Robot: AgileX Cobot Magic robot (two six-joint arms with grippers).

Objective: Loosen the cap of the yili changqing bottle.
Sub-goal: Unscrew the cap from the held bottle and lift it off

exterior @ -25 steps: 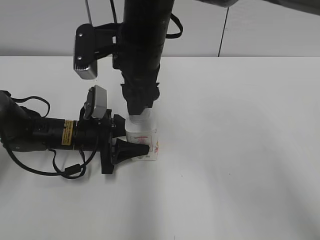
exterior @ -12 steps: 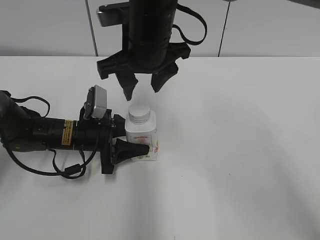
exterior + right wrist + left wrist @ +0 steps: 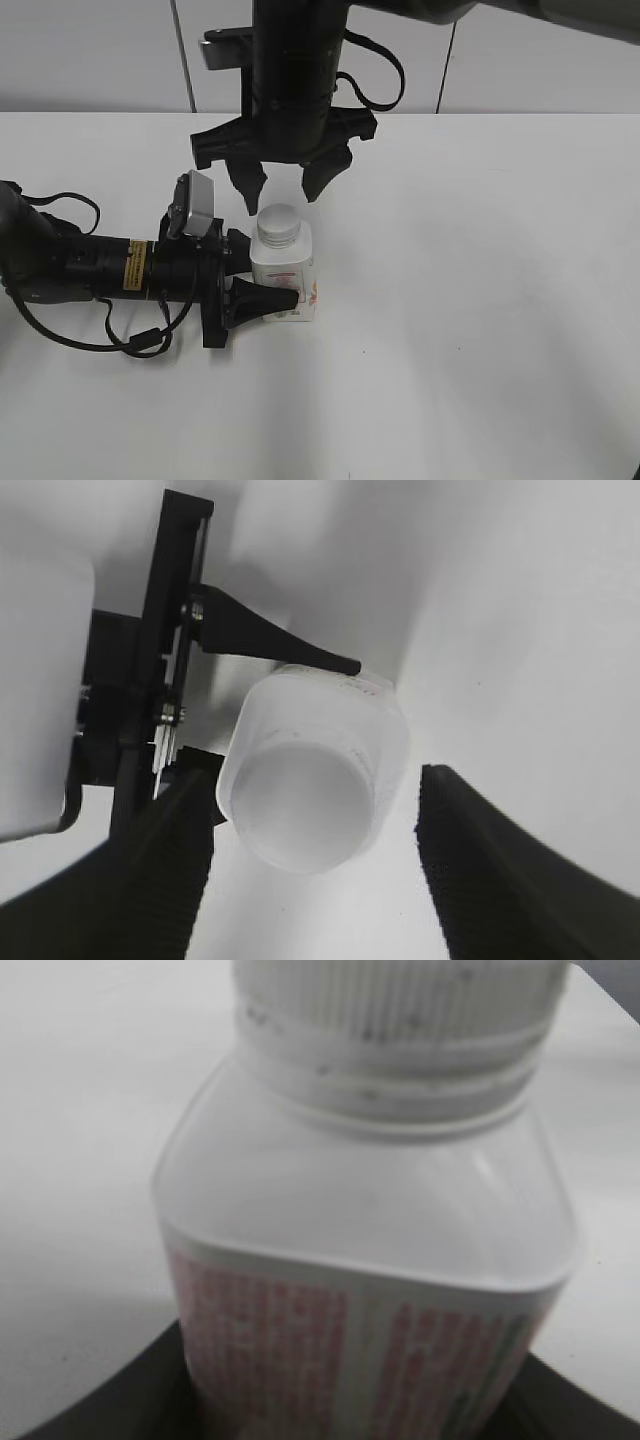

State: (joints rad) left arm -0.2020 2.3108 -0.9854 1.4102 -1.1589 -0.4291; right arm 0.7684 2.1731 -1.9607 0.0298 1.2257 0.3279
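The yili changqing bottle [image 3: 288, 278] stands upright on the white table, white with pink-red print; it also shows in the left wrist view [image 3: 360, 1260] and the right wrist view [image 3: 372, 718]. Its white ribbed cap [image 3: 279, 224] sits on the neck, seen in the left wrist view [image 3: 400, 1010] and from above in the right wrist view [image 3: 305, 805]. My left gripper [image 3: 255, 285] lies level from the left and is shut on the bottle's body. My right gripper [image 3: 284, 190] hangs open just above the cap, one finger on each side, touching nothing; it also shows in the right wrist view [image 3: 320, 865].
The left arm [image 3: 80, 265] and its cables lie along the table at the left. A pale wall with panel seams [image 3: 445, 60] stands behind the table.
My right gripper let go of the cap, rose and opened, then came down a little toward the cap. The bottle and left gripper have not moved.
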